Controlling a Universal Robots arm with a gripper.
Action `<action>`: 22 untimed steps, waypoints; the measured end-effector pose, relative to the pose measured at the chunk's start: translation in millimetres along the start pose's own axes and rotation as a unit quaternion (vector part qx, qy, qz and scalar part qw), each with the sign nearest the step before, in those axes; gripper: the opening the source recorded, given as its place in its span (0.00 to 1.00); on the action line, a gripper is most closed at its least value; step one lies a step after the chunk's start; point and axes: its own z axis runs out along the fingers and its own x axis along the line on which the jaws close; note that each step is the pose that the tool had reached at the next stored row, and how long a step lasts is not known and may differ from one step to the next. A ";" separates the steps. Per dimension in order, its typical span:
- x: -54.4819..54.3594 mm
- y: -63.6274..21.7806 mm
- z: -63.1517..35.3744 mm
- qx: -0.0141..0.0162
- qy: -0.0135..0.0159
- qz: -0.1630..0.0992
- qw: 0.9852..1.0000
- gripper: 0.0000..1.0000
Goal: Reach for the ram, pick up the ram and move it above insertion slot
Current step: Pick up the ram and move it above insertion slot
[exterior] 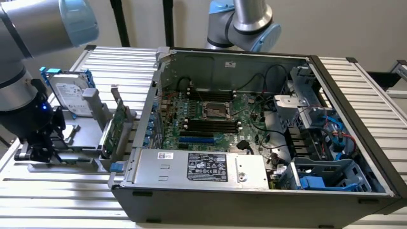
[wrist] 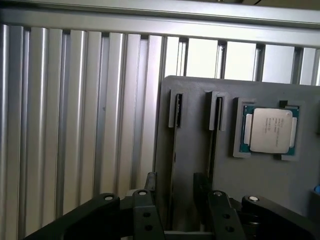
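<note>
Your gripper (exterior: 37, 151) hangs over the grey holder (wrist: 260, 200) on the slatted table (exterior: 64, 191), to the exterior view's left of the open computer case (exterior: 254, 202). The jaws stand open with nothing in them. They straddle one groove of the holder, where the ram (wrist: 174, 160) seems to sit edge-on as a thin dark strip. A processor (wrist: 270, 130) lies in the holder nearby. The insertion slot (exterior: 210, 125) is well apart, on the motherboard inside the case.

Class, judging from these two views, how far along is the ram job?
Reaching looks done: the gripper stands open at the grey holder, fingers either side of a thin strip, apparently the ram. Nothing is held. Not yet lifted or carried above the insertion slot.
</note>
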 end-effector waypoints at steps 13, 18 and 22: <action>0.1 -1.4 21.2 0.000 -0.006 0.000 1.000 0.42; 0.2 -2.6 22.8 0.001 -0.009 0.000 1.000 0.40; 0.8 -2.8 23.0 0.000 -0.010 0.000 1.000 0.16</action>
